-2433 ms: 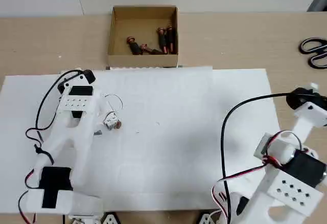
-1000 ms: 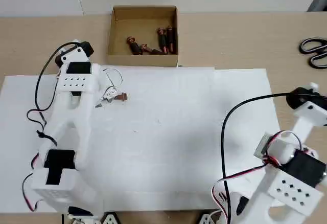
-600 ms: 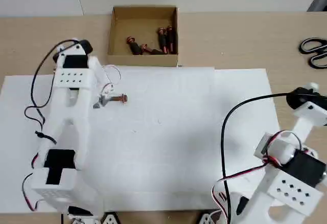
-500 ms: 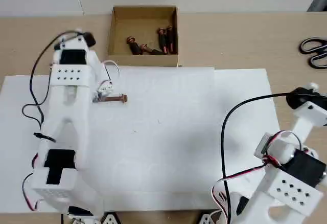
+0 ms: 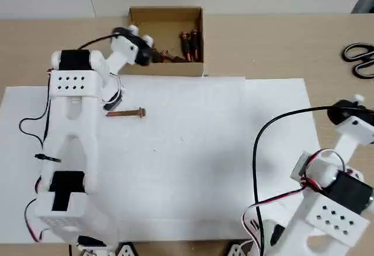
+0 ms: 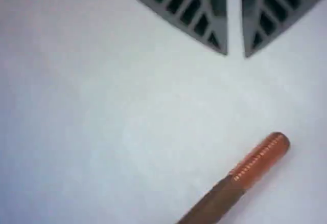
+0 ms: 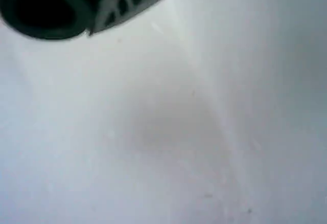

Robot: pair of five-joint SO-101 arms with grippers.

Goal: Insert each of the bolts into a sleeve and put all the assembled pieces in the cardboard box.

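A copper bolt (image 5: 125, 113) lies flat on the white paper, its head pointing toward the table's middle. In the left wrist view its threaded end (image 6: 260, 155) shows, with a darker length behind it. My left gripper (image 6: 235, 54) hangs just beside that end, grey ribbed fingers (image 6: 204, 14) a little apart, holding nothing. In the high view that gripper (image 5: 112, 103) sits under the left arm's white body. The cardboard box (image 5: 163, 69) stands at the back with several assembled pieces (image 5: 190, 44) inside. My right arm (image 5: 333, 203) rests at the near right corner.
White paper (image 5: 222, 151) covers most of the table. A pair of scissors (image 5: 359, 57) lies at the far right on bare wood. A joint of the left arm (image 5: 131, 44) hangs over the box's front left corner. Cables loop beside both arms.
The left gripper carried the bolt toward the back, then let it go; the bolt now lies on the paper. An upper joint of the left arm swung toward the box. The right arm kept still.
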